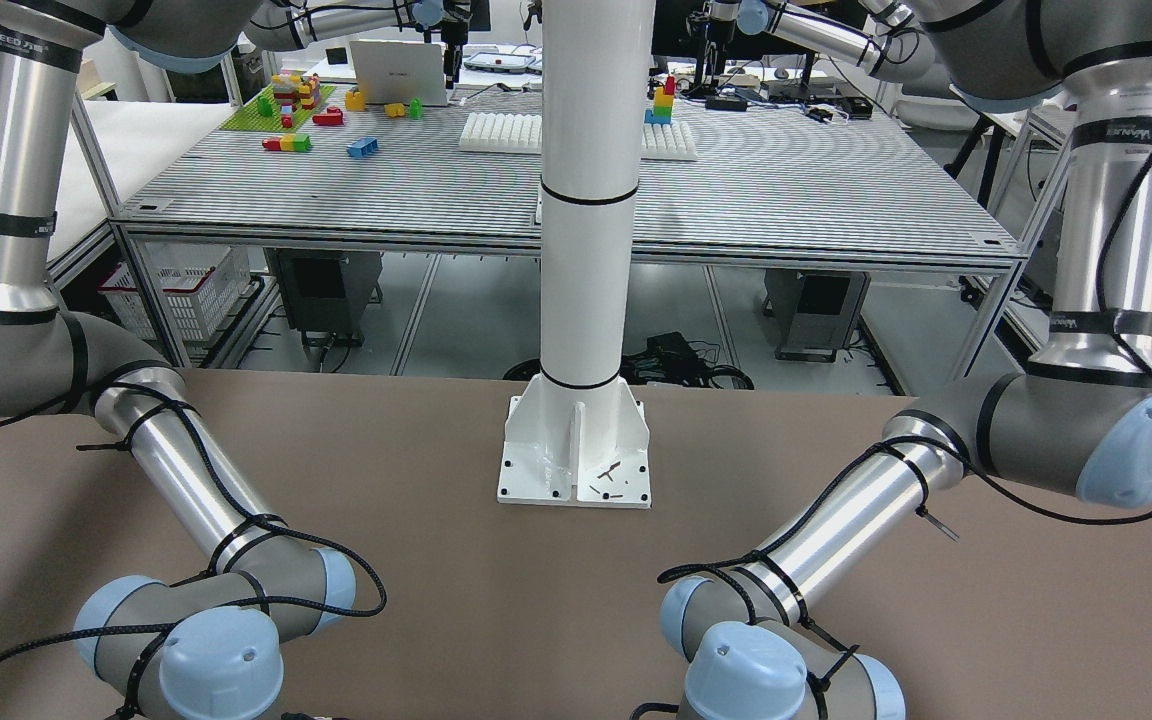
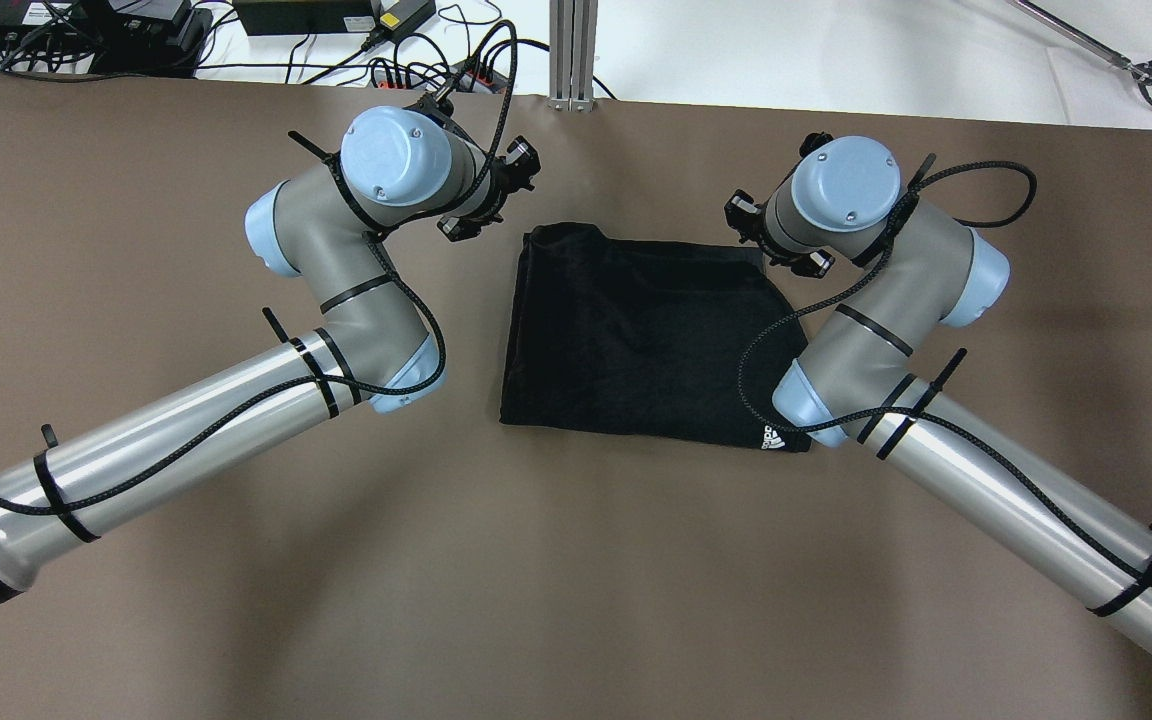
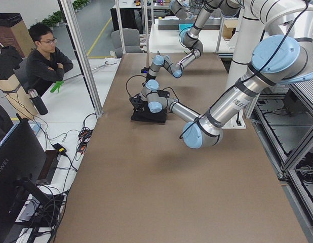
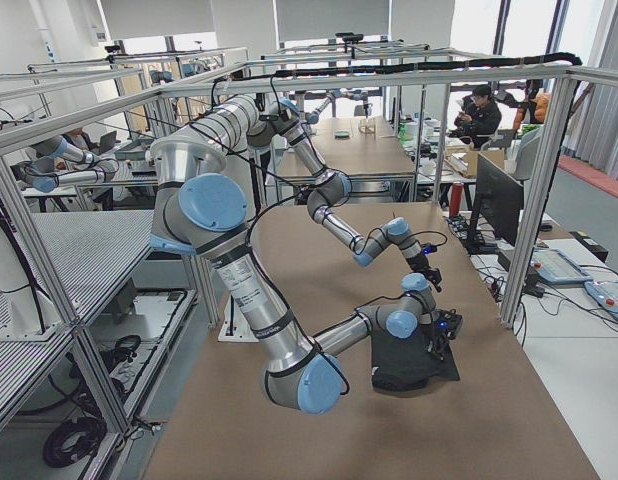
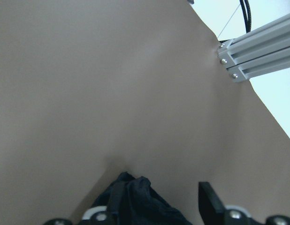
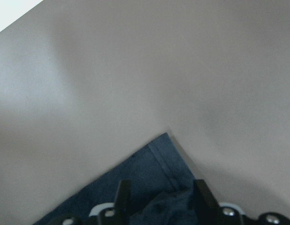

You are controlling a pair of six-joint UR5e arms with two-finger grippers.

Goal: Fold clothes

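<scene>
The black garment lies flat on the brown surface, toward its far edge, folded into a rough rectangle. It is plain and matte, with a small white logo at one corner. One far corner is slightly bunched; the other shows a stitched hem.

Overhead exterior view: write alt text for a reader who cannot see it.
A black garment, folded into a rough rectangle, lies flat on a brown table. The left gripper and right gripper sit at its two far corners.
</scene>
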